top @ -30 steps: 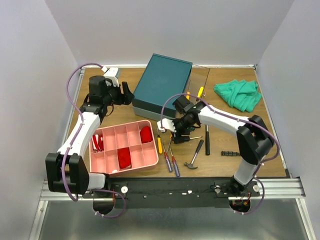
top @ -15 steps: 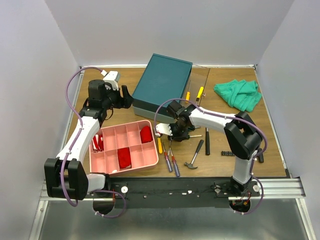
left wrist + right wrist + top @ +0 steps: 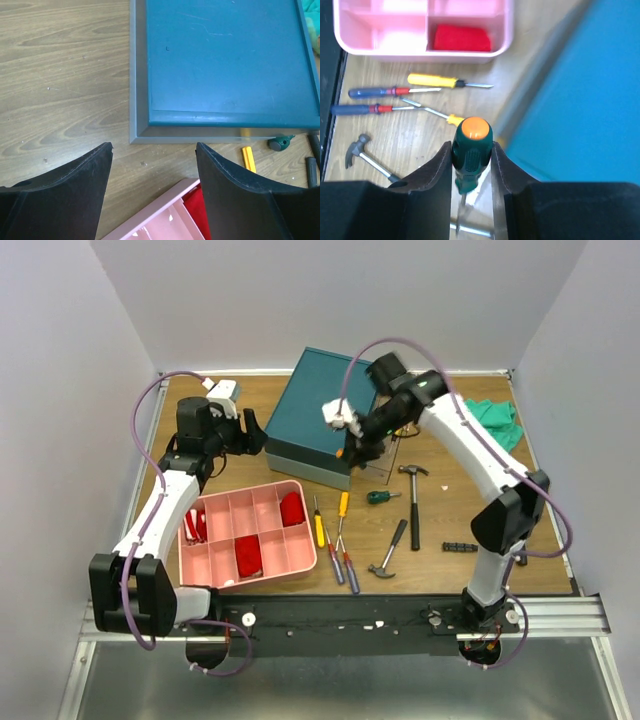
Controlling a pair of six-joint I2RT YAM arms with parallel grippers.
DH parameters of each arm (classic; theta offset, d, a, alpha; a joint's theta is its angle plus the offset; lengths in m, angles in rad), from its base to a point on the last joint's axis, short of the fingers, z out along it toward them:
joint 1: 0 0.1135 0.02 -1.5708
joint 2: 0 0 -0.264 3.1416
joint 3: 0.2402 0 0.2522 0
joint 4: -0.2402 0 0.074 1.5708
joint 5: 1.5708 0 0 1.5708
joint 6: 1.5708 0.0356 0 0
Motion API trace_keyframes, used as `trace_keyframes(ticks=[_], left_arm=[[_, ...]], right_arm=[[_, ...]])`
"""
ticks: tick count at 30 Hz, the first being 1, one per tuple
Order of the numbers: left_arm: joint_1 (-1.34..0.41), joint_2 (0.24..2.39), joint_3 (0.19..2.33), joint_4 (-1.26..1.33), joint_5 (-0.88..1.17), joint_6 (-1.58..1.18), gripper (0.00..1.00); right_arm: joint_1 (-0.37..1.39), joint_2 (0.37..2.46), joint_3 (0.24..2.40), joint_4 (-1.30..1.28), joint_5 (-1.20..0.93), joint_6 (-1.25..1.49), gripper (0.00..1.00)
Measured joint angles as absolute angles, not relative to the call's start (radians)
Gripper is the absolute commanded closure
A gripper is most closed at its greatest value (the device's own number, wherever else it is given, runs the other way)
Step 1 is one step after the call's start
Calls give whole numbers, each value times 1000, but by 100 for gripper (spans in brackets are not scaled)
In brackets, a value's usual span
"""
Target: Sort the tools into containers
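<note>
The right gripper (image 3: 472,162) is clamped on the green screwdriver (image 3: 474,132), whose long axis runs between the jaws, orange cap upward. The teal box (image 3: 570,100) lies just beside and below it. The left gripper (image 3: 153,146) is open and empty at the box's other side.

Pink divided tray (image 3: 238,512) holds red items (image 3: 247,555); green cloth (image 3: 497,418) far right.

White arms (image 3: 165,505) with black joints
Purple cables (image 3: 148,405) looped along both; left gripper (image 3: 154,146) and right gripper (image 3: 471,150) had black fingers (image 3: 65,195).
</note>
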State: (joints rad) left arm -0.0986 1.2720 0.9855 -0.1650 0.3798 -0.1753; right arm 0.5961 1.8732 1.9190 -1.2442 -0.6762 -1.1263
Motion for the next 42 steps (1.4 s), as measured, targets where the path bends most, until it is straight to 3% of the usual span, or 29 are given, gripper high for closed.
trace_keyframes(ticks=[6,10,17,30,31,33,34,37,42], left_arm=[[-99,1274,987,-162,380,-169,23],[-99,1274,987,-167,379,-163,23],[-102,1287,1040,-237,378,-95,23],[-120,1347,1148,-351,367,41,23],[-120,1349,1152,-354,372,41,23],[-120,1349,1153,-355,381,38,23],[-120,1348,1153,-353,392,35,23],[-120,1334,1125,-319,418,14,23],[-120,1278,1039,-233,431,-72,23]], right_arm=[[480,1839,2046,-1311,-850,-1088,94],[402,1838,2030,-1291,-935,-921,95],[247,1758,1751,-908,-900,-411,95],[185,1831,1713,-522,-770,143,91],[174,1843,1709,-505,-760,179,81],[156,1855,1694,-488,-738,226,41],[149,1858,1689,-487,-725,240,28],[132,1859,1682,-492,-674,252,16],[131,1861,1727,-548,-632,216,8]])
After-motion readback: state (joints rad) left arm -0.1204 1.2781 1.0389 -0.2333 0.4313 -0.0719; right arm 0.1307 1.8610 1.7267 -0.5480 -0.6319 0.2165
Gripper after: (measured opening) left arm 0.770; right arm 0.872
